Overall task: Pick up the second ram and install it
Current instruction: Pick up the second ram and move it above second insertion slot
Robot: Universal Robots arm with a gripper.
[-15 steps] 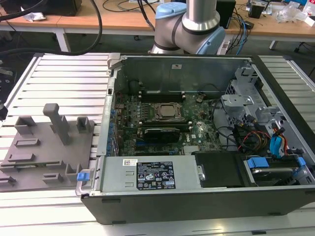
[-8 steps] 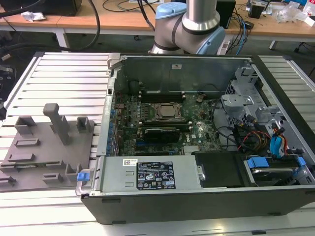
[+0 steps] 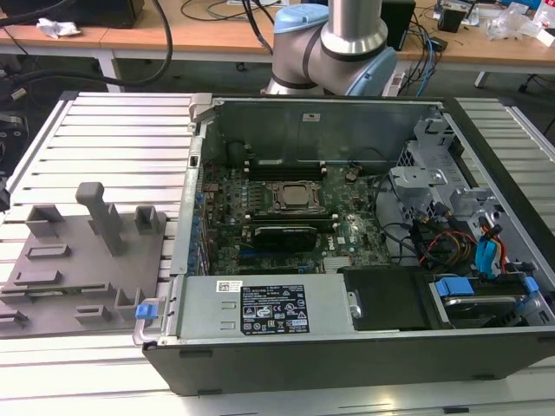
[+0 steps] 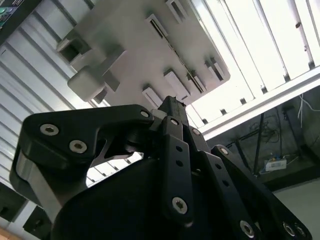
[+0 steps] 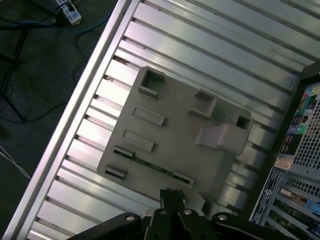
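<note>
Pinched together and empty near the second ram, the gripper needs parted jaws, squared across the stick's thin edge.

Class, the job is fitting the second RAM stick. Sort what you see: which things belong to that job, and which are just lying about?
Belongs to the job:
second ram, seated in the grey tray
gripper, near that tray
motherboard in the open computer case

Just lying about:
power strip
black cables
crumpled white wad
drive bay
</note>
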